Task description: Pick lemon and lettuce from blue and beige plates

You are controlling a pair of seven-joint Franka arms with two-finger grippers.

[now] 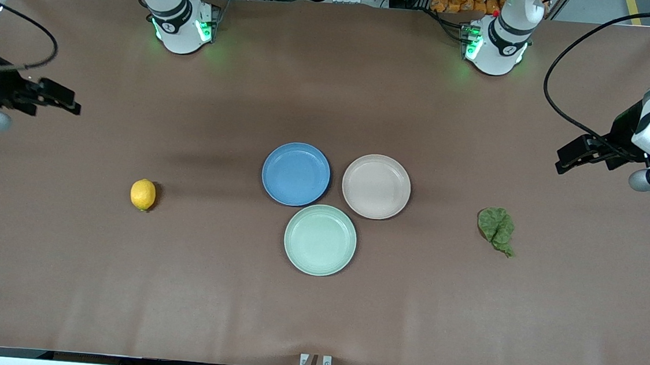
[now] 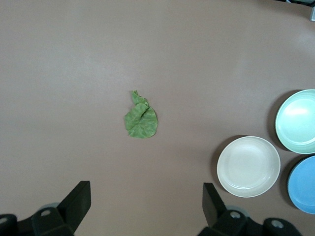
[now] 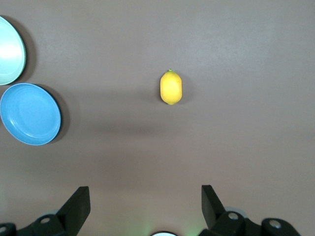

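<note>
The yellow lemon [image 1: 143, 194] [image 3: 171, 87] lies on the bare table toward the right arm's end, apart from the plates. The green lettuce [image 1: 496, 227] [image 2: 141, 120] lies on the table toward the left arm's end. The blue plate [image 1: 296, 174] [image 3: 29, 114] and the beige plate [image 1: 376, 186] [image 2: 248, 166] sit side by side at mid-table, both empty. My right gripper [image 1: 69, 102] [image 3: 145, 192] hangs open over bare table at its end, holding nothing. My left gripper [image 1: 564, 159] [image 2: 145, 190] hangs open over bare table at its end, holding nothing.
A mint-green plate [image 1: 320, 239] [image 2: 297, 121] sits empty, nearer to the front camera than the other two and close to them. The two arm bases [image 1: 183, 26] [image 1: 495, 45] stand at the table's edge farthest from the front camera. Black cables loop by both wrists.
</note>
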